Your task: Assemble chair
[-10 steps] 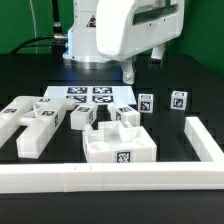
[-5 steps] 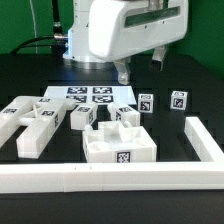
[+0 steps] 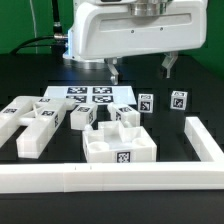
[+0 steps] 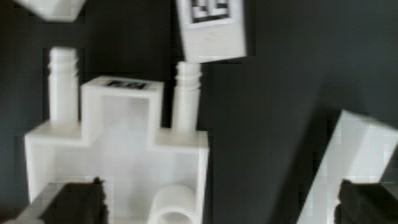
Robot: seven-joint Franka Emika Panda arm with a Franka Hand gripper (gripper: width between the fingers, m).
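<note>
One pegged chair piece (image 4: 116,150) lies below the wide-spread, empty jaws, untouched.

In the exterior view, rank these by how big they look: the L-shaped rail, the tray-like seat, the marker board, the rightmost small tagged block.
1. L-shaped rail
2. tray-like seat, nearer the camera
3. marker board, farther and lying flat; order against the seat is unsure
4. rightmost small tagged block

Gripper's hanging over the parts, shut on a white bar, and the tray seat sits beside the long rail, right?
No: the gripper is open and empty, as the exterior view shows. The tray seat does sit beside the long rail.
</note>
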